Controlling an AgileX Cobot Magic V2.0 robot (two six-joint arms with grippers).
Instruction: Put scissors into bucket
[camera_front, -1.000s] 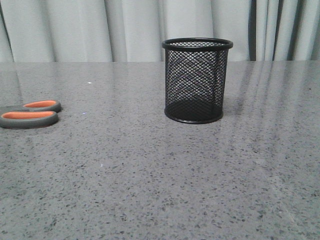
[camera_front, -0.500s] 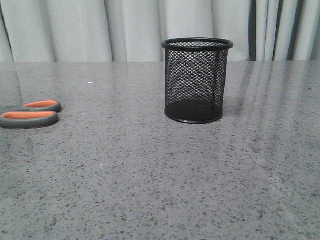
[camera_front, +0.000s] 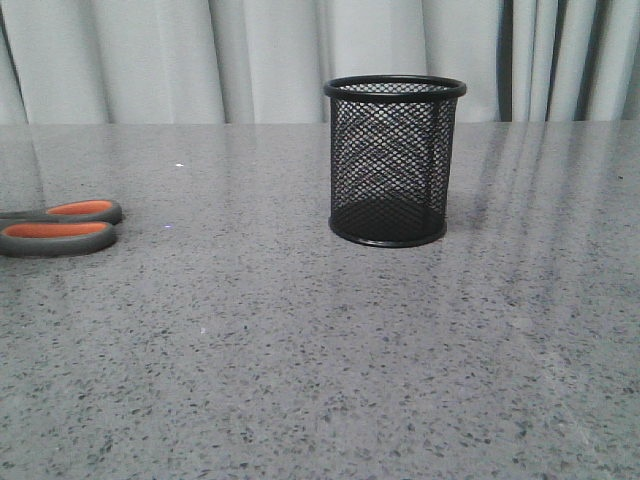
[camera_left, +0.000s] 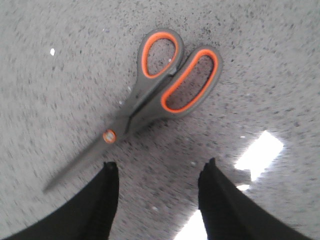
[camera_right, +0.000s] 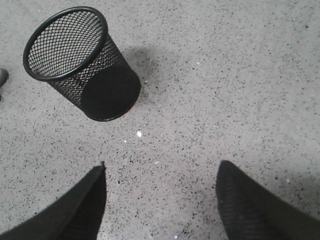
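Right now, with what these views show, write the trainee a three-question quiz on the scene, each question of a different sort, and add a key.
1. True or false: the scissors already stand inside the bucket.
2. Multiple choice: the bucket is A) tipped on its side, B) upright on the table, C) held in the right claw.
3. Fill in: the left claw hangs open above the ____ of the scissors, touching nothing.

Key:
1. False: they lie flat on the table, off to the robot's left of the bucket.
2. B.
3. Blades, near the red pivot.
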